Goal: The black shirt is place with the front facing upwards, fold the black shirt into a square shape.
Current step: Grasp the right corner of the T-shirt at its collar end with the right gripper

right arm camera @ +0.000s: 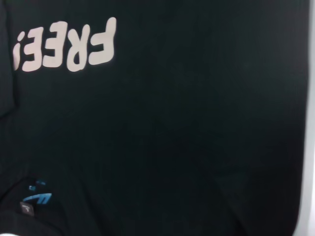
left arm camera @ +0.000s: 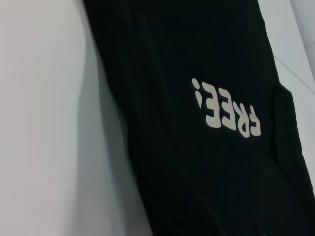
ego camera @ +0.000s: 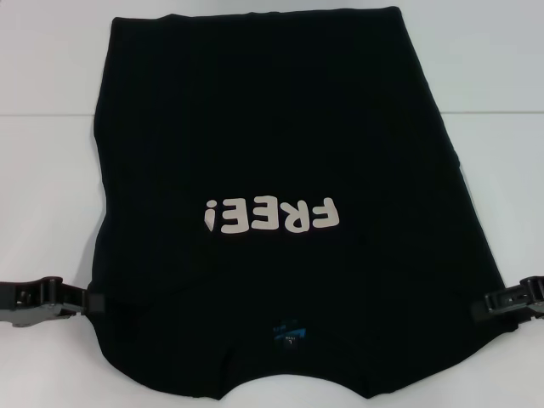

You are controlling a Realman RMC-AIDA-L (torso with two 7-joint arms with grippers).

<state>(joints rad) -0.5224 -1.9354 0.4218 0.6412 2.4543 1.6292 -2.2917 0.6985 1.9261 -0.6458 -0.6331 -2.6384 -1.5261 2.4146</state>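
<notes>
The large black short-sleeved cloth shirt [ego camera: 280,170] lies flat, front up, on the white surface [ego camera: 51,170], its whitish "FREE!" lettering [ego camera: 270,216] upside down toward the robot and its blue neck label [ego camera: 289,331] at the near edge. The left pincer [ego camera: 81,302] and right pincer [ego camera: 497,304] sit at the shirt's side edges; I cannot tell whether either grips cloth.

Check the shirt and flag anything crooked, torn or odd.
No damage shows. The black shirt lies flat, front up, collar toward the robot. Its sides look already folded in. The left gripper and right gripper sit at its opposite side edges.
</notes>
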